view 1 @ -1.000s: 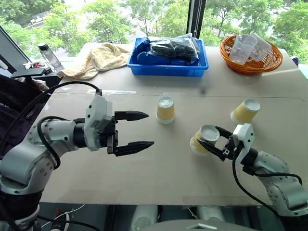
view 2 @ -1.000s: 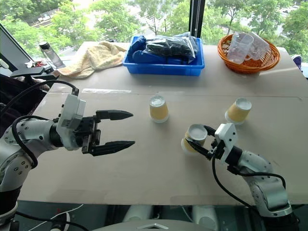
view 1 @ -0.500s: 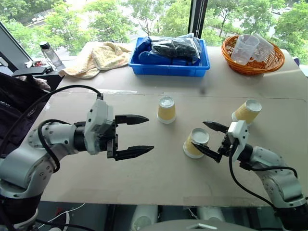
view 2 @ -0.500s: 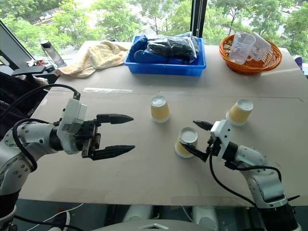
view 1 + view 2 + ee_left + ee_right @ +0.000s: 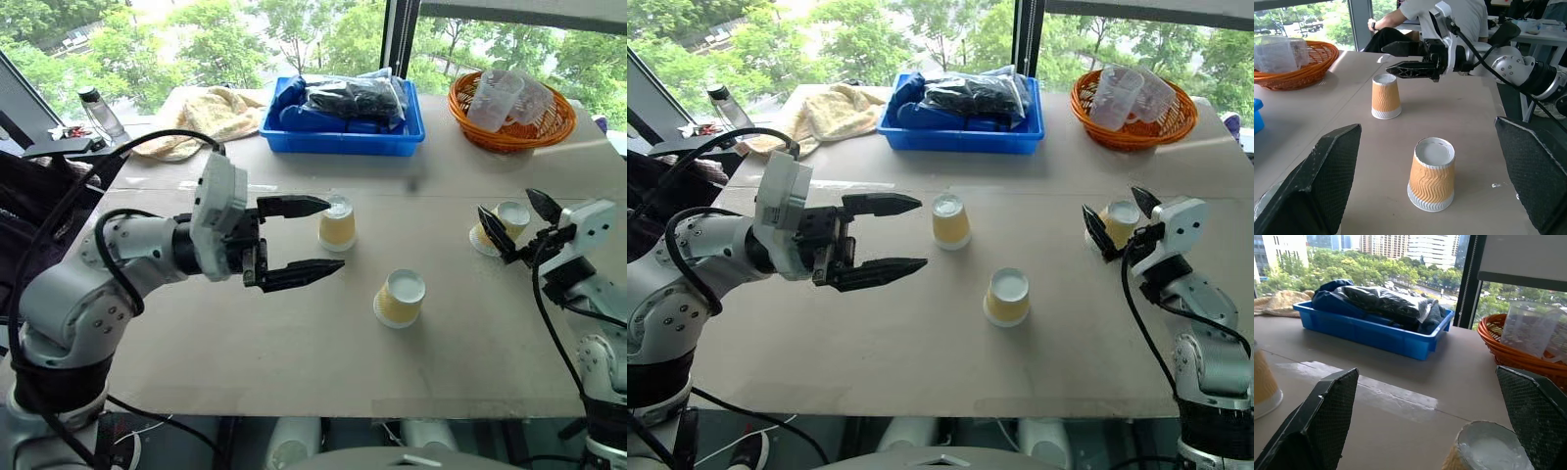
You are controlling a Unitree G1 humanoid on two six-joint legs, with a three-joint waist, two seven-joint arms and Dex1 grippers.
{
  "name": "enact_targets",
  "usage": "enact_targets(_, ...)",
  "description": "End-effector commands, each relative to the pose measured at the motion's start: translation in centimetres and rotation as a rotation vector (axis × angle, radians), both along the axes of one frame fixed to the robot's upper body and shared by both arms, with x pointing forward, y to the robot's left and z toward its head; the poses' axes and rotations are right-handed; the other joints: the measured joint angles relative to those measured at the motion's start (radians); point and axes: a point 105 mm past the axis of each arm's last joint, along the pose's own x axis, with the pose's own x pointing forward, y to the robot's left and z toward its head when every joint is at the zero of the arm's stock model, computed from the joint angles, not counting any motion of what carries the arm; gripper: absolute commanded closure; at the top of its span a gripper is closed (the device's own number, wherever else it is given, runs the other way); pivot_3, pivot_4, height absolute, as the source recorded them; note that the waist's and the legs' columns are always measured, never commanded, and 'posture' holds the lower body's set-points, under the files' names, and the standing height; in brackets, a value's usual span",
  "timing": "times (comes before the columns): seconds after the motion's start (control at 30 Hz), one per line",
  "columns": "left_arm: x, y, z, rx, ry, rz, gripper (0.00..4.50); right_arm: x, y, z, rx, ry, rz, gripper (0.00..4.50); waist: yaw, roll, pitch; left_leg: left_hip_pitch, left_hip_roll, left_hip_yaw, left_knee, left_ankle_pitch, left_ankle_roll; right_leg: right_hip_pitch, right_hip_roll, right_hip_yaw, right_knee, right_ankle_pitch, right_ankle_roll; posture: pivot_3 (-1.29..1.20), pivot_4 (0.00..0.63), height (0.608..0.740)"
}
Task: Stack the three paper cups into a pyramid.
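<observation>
Three paper cups [image 5: 400, 298] stand apart; my released right gripper [image 5: 516, 223] partly hides one; left gripper [image 5: 315, 236] released.

Blue bin [image 5: 343, 132] beside yellow towel [image 5: 201, 116]; orange basket [image 5: 509, 125]; water bottle [image 5: 98, 111]

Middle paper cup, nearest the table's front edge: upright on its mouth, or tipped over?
Upright, upside down. The middle paper cup stands mouth-down on the table, closed white base facing up, free of both grippers.

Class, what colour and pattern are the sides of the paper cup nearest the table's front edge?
Tan-orange with wavy ridges, white at rim and base: the paper cup, best in the left wrist view.
</observation>
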Motion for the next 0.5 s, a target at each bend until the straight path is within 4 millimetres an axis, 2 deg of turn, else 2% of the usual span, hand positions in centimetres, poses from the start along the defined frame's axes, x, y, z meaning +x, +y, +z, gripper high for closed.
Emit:
enact_targets(0.03, 0.4, -0.3, 0.5, 0.033, -0.004, 0.037, 0.00, 1.0, -1.5, 0.2, 0.007, -0.009, -0.104, 0.06, -0.002, 0.000, 0.000, 0.000, 0.000, 0.001, 0.000, 0.000, 0.000, 0.000, 0.000, 0.001, 0.000, 0.000, 0.000, 0.00, 0.150, 0.733)
enact_targets(0.33, 0.3, 0.0, -0.2, 0.075, 0.032, 0.062, 0.00, 2.8, -2.2, -2.6, 0.087, 0.118, -0.133, 0.06, -0.011, 0.001, 0.000, 0.000, 0.000, 0.000, 0.001, 0.000, 0.000, 0.000, 0.000, 0.001, 0.001, 0.000, 0.000, 0.00, 0.150, 0.733)
enact_targets(0.5, 0.3, 0.2, -0.3, 0.085, 0.034, 0.070, 0.00, 3.1, -2.7, -2.6, 0.079, 0.114, -0.148, 0.06, -0.016, 0.001, 0.000, 0.000, 0.001, 0.001, 0.001, 0.000, 0.000, 0.000, 0.000, 0.001, 0.001, 0.000, 0.000, 0.00, 0.150, 0.733)
